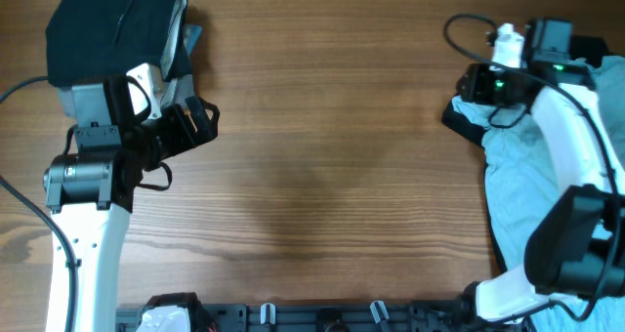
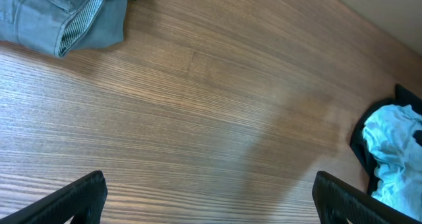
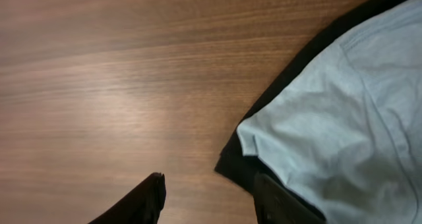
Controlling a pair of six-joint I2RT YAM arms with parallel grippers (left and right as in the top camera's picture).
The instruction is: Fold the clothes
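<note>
The light blue t-shirt (image 1: 522,181) lies crumpled at the table's right side, on top of a black garment (image 1: 467,120). It also shows in the right wrist view (image 3: 343,118) and small at the right of the left wrist view (image 2: 395,145). My right gripper (image 3: 211,197) is open at the shirt's left edge, one finger over bare wood, the other over the black garment's edge; in the overhead view it is at the far right (image 1: 476,83). My left gripper (image 2: 211,201) is open and empty over bare wood, at the left in the overhead view (image 1: 200,122).
Folded black and grey garments (image 1: 117,34) are stacked at the back left; the grey one shows in the left wrist view (image 2: 62,16). Wooden tabletop (image 1: 322,156) lies between the arms. A black rail (image 1: 322,317) runs along the front edge.
</note>
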